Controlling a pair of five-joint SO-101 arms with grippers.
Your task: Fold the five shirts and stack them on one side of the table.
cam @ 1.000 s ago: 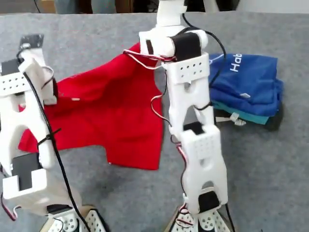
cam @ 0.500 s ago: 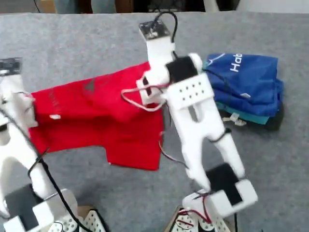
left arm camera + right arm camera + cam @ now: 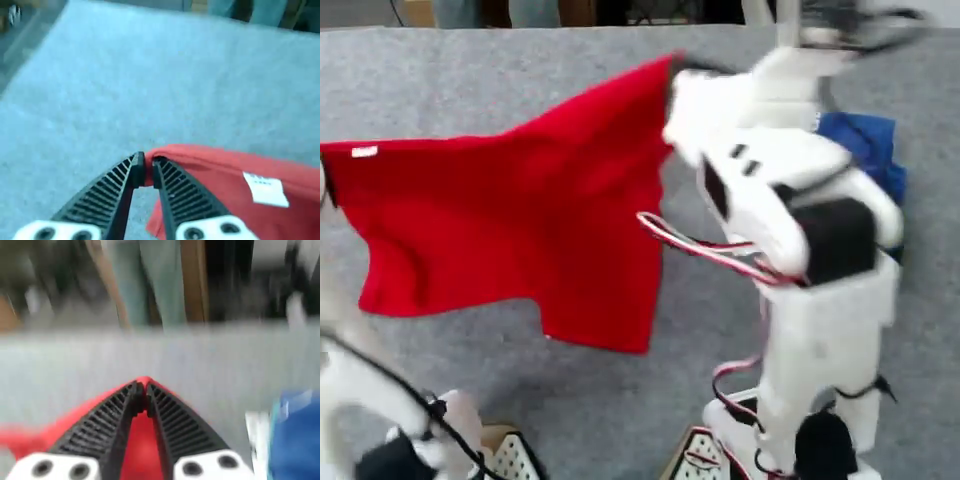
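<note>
The grey bench (image 3: 470, 70) carries everything, and above it the red shirt (image 3: 520, 220) is stretched wide between the two arms, held by its upper edge. Whether its lower hem touches the bench cannot be told. The high view does not make the grips clear, but the wrist views do. The left gripper (image 3: 148, 165) has its fingers pressed together on a corner of the red cloth, near a white label (image 3: 265, 189). The right gripper (image 3: 142, 392) pinches another corner of the same shirt between its fingers, with blue cloth to one side. Half a second ago much of the shirt lay on the bench and the right arm was bent low over it. Now the cloth is lifted and spread, and the right arm (image 3: 800, 220) has risen and swung toward the stack. The stack of folded shirts (image 3: 865, 150), blue on top, lies on the right arm's side of the bench. This arm stands in front of it and hides most of it.
</note>
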